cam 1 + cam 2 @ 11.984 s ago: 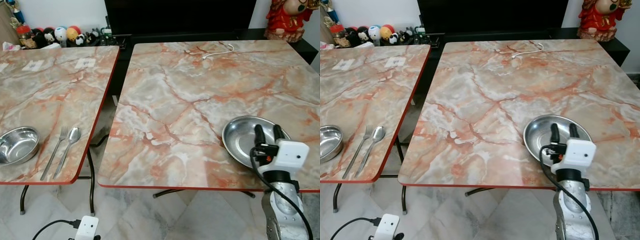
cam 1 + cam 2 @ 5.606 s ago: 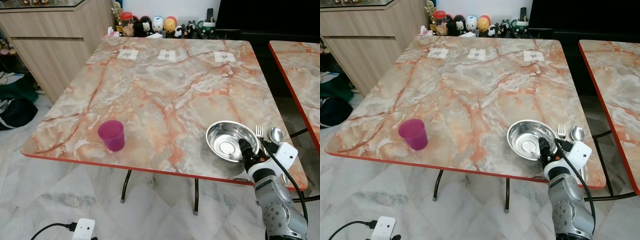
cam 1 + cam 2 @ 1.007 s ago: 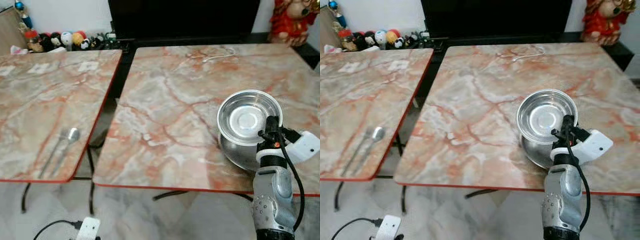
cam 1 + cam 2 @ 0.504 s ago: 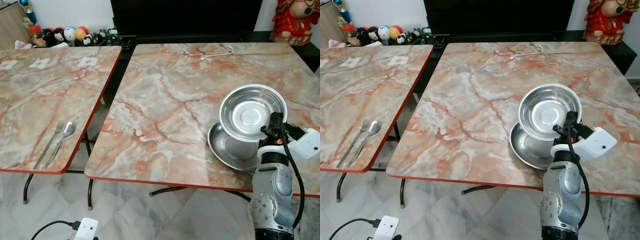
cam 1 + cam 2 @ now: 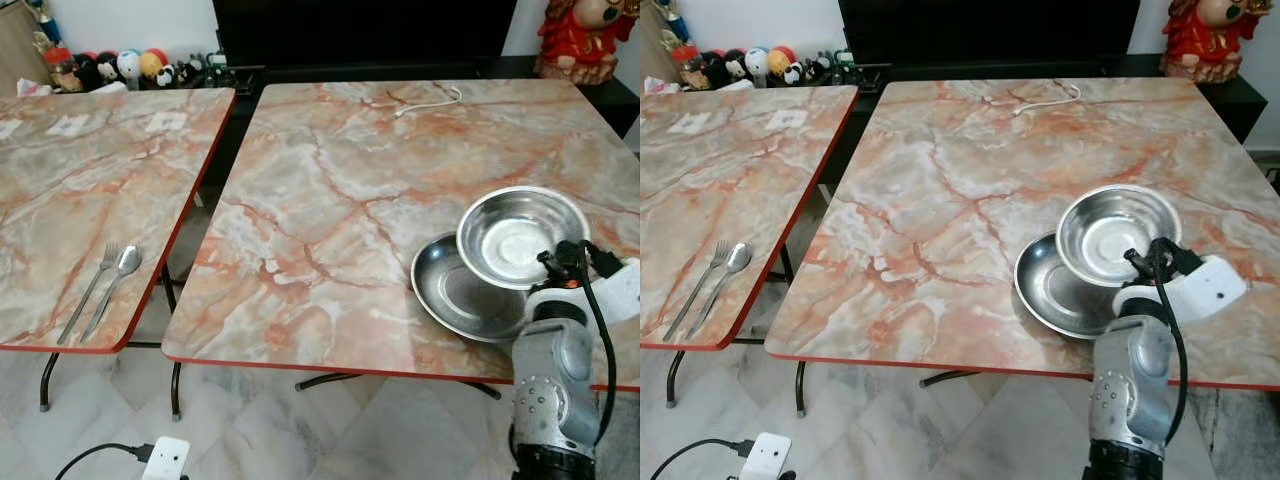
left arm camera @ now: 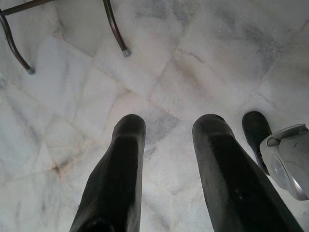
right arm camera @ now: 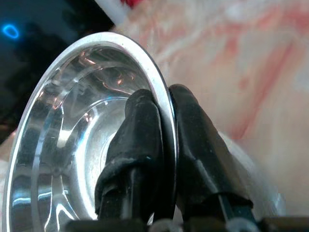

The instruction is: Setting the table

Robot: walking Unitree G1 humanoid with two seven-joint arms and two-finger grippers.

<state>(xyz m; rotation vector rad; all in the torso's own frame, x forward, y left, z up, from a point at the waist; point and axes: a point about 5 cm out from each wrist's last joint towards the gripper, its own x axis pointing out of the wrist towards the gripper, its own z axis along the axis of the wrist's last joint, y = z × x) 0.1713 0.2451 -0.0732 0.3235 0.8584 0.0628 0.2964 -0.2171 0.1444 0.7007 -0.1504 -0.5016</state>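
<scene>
The right gripper (image 7: 161,140) has its fingers (image 7: 137,135) pinched on the rim of a steel bowl (image 5: 520,235), one finger inside the rim and one outside. The bowl is tilted, and its lower edge overlaps the far right side of a steel plate (image 5: 462,290). From here I cannot tell whether bowl and plate touch.

The plate lies on the right desk (image 5: 340,190), close to its near edge and toward its right end. A white cable (image 5: 432,101) sits at the far side of that desk, well apart from the plate.

Left of the plate, across the gap, stands a second desk (image 5: 70,190). A fork (image 5: 88,290) and spoon (image 5: 112,285) lie side by side near its front corner.

The left gripper (image 6: 166,169) hangs over the marble floor (image 6: 203,58), fingers parted with nothing between them.
</scene>
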